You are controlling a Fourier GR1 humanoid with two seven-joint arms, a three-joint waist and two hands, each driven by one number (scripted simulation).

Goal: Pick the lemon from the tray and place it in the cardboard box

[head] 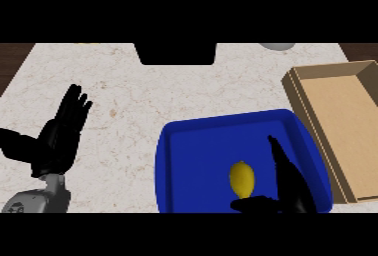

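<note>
The lemon [242, 179], a smooth yellow oval with tapered ends, lies lengthwise on the floor of the tray [199, 160], toward the tray's near edge and about midway between its left and right rims. The tray is a glossy deep-blue rectangle with rounded corners and a low raised rim; the lemon is its only visible content, and much of its floor toward the far and left rims is bare.

The right hand [289, 185], matte black, stands over the tray just to the right of the lemon, fingers straight and pointing toward the tray's far rim, thumb reaching out leftward below the lemon's near end; the hand is released and grasps nothing. Whether it touches the fruit cannot be told.

The cardboard box [347, 130], plain tan with thin upright walls and an open top, lies just beside the tray's right rim along the counter's right edge; nothing shows inside it.

The left hand [57, 137] rests open near the counter's left edge, fingers straight, on a grey forearm [37, 199].

The counter [125, 100] is pale speckled stone, with broad open surface between the left hand and the tray's left rim.
</note>
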